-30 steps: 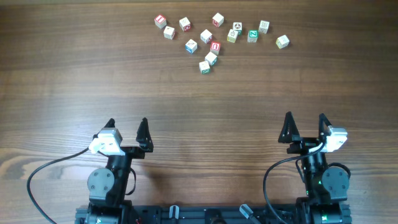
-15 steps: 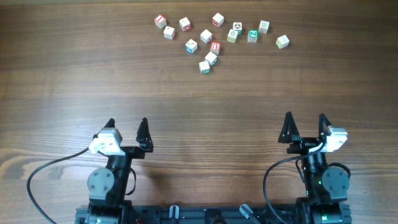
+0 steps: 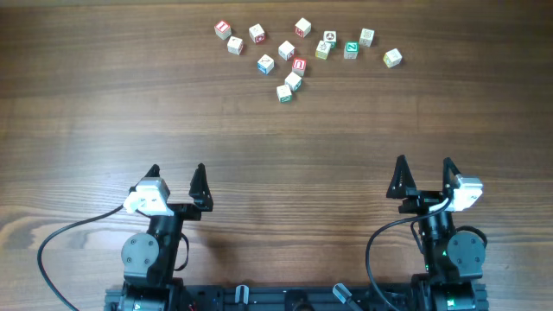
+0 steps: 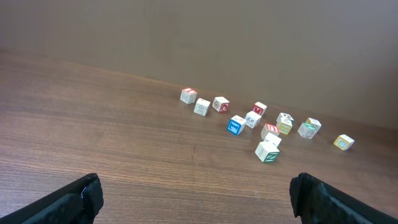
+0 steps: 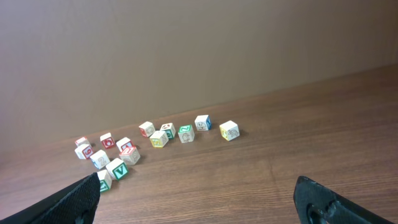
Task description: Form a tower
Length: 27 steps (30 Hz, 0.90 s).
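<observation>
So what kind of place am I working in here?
Probably a robot test bench: a plain wood-grain table, a bare brown wall behind it, and just scattered alphabet cubes.

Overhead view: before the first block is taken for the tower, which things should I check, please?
1. Left gripper open and empty: ok.
2. Right gripper open and empty: ok.
3. Blocks lying single on the table: ok.
4. Stacking begun: not ok, no block sits on another.
5. Nearest block apart from its neighbour: not ok, they look touching.
</observation>
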Each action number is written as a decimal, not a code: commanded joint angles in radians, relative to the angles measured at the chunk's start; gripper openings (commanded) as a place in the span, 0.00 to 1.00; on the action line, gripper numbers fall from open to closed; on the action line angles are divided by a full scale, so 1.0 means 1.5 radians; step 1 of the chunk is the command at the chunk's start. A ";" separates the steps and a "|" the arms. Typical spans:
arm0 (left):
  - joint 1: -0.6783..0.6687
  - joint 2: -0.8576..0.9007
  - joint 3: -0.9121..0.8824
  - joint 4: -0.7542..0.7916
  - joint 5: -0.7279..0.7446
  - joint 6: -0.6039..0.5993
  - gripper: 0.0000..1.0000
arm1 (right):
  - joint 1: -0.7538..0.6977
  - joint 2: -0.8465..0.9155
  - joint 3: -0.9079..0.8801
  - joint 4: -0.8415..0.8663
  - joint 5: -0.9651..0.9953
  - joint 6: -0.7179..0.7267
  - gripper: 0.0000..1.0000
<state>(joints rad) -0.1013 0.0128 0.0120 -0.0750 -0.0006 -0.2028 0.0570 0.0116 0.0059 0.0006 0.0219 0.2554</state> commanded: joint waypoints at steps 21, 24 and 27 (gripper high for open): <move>0.005 0.078 0.140 -0.130 0.065 -0.030 1.00 | 0.002 -0.005 -0.001 0.004 -0.011 -0.012 1.00; 0.005 0.192 0.243 -0.168 0.067 -0.029 1.00 | 0.002 -0.005 -0.001 0.004 -0.011 -0.012 1.00; 0.005 0.324 0.373 -0.231 0.097 -0.029 1.00 | 0.002 -0.005 -0.001 0.004 -0.011 -0.012 1.00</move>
<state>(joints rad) -0.1013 0.3717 0.4263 -0.3725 0.0952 -0.2451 0.0570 0.0116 0.0059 0.0006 0.0219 0.2550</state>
